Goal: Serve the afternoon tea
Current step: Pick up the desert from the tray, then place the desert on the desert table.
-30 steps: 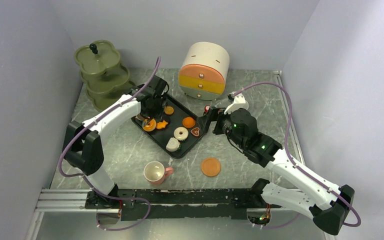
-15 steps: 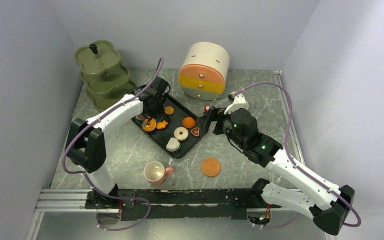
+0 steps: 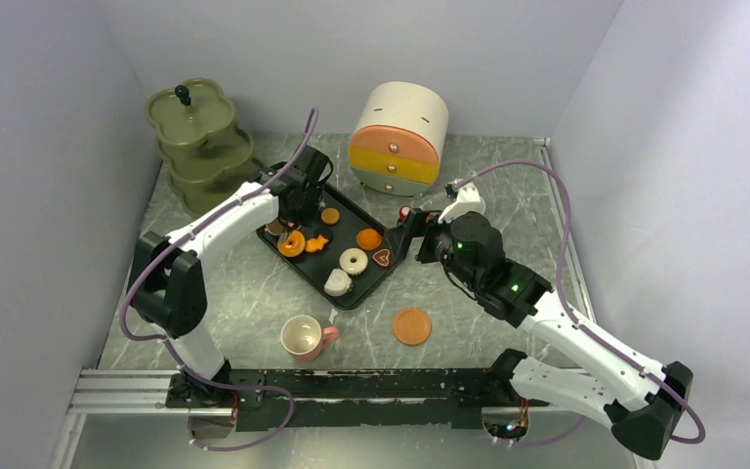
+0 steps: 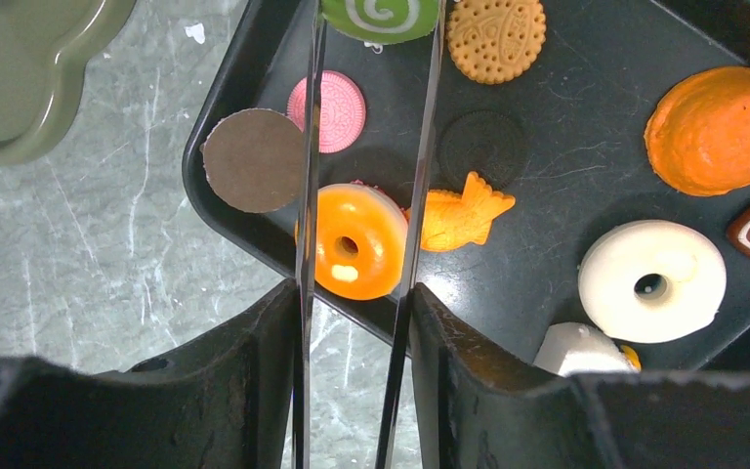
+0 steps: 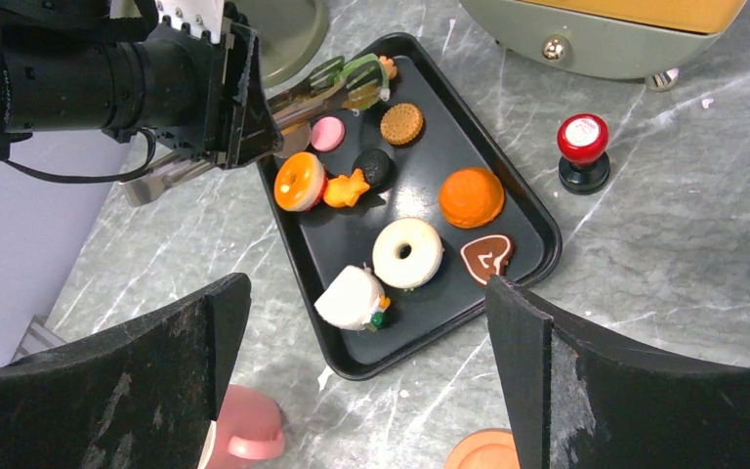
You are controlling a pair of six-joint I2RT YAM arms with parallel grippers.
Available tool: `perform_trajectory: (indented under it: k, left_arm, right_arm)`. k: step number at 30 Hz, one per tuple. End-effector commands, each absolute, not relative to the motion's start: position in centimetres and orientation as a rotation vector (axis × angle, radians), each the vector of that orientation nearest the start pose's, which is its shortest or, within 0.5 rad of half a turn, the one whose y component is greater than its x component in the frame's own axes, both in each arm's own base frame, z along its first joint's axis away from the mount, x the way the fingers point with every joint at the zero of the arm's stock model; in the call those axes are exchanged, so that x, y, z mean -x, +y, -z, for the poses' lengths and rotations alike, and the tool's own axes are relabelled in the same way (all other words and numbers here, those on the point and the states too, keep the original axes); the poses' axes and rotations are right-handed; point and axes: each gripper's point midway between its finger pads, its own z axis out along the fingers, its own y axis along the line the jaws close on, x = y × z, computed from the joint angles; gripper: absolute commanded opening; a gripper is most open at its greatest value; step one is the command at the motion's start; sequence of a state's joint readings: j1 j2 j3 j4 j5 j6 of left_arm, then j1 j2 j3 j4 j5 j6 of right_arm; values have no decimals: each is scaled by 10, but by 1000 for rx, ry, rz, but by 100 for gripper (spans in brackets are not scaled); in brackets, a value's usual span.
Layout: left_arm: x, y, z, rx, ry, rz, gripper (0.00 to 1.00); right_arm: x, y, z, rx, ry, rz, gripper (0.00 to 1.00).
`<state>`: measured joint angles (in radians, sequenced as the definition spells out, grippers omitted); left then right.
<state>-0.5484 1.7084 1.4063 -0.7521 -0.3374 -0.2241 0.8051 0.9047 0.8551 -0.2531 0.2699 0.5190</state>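
Note:
My left gripper (image 3: 298,200) is shut on a pair of thin tongs (image 4: 305,195), whose blades run forward from between its fingers (image 4: 254,362). The blade tips bracket the green swirl roll (image 4: 379,14) at the far corner of the black tray (image 3: 311,266). Whether the roll is off the tray I cannot tell. Under the blades lie the orange doughnut (image 4: 352,241) and a fish cookie (image 4: 461,215), with the white doughnut (image 4: 652,280) to the right. My right gripper (image 3: 412,234) hangs open by the tray's right edge. On the table near the arm bases are the pink cup (image 3: 303,337) and an orange saucer (image 3: 411,325).
The olive tiered stand (image 3: 200,142) is at the back left, close to the left arm. A round drawer cabinet (image 3: 398,137) stands at the back centre. A red-topped stamp (image 5: 583,151) sits just right of the tray. Walls enclose three sides.
The left gripper has squeezed the tongs, bringing the blades closer together, and has edged slightly toward the tray's far corner. The right arm has not moved.

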Motion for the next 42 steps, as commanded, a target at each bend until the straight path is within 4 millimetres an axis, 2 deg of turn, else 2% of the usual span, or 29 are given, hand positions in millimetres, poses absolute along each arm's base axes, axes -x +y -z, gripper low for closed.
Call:
perform_trajectory:
  k: [1, 9, 23, 29, 36, 42]
  left_arm:
    - [-365, -167, -163, -268, 2443, -110, 45]
    - [-356, -158, -206, -209, 2398, -96, 43]
    - [-369, -138, -315, -94, 2229, -178, 43]
    - [-375, -112, -357, -11, 2132, -295, 44]
    - [-392, -76, -379, 94, 2069, -329, 45]
    - [-411, -48, -372, 149, 2073, -373, 44]
  right_arm:
    - [-249, 217, -278, 61, 1866, -679, 94]
    - [-246, 218, -274, 57, 1868, -704, 94]
    - [-245, 222, -276, 64, 1862, -729, 94]
    - [-244, 222, -277, 67, 1860, -738, 94]
    - [-243, 219, -281, 62, 1852, -733, 94]
    - [-242, 219, -276, 54, 1865, -732, 94]
